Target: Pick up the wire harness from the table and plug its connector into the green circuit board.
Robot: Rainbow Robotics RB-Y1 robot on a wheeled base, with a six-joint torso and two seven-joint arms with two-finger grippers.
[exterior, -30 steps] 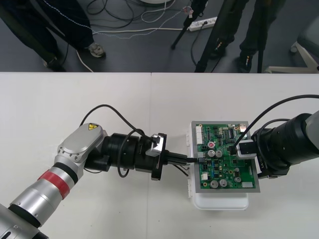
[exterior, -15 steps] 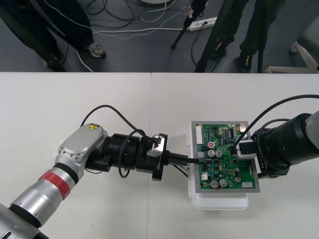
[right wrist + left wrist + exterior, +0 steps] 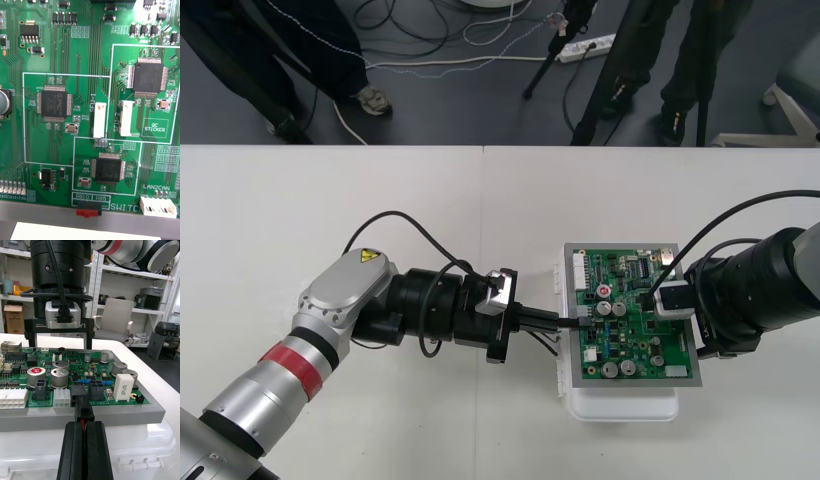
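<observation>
Pale tabletop (image 3: 330, 220) fills the lower 2 thirds of the front view, with a strip of dark floor (image 3: 480, 100) along the top. Right of centre sits the green circuit board (image 3: 630, 325) on its white base (image 3: 620, 405).

From the lower left of the frame the left arm reaches across the table. The left gripper (image 3: 565, 320) lies level at the middle of the board's left edge. In the left wrist view its 2 black fingers (image 3: 73, 450) are pressed together, clamping the wire harness (image 3: 83, 416). A sliver of red and black wires (image 3: 83, 421) shows between the fingertips. The small black plug (image 3: 83, 408) juts out past them and meets a black connector on the board's near edge. Whether it is fully seated cannot be told. In the front view thin wires (image 3: 545, 340) loop just below the closed fingers, beside the base.

From the right of the frame the right arm comes in, with the right gripper (image 3: 650, 300) just off the board's right edge. Seen from the left wrist, the right gripper (image 3: 62, 347) stands upright behind the board, its fingers (image 3: 89, 343) set wide apart and holding nothing, tips down at the board's far side. Its own camera looks straight down on the board (image 3: 90, 75), close over the chips.
</observation>
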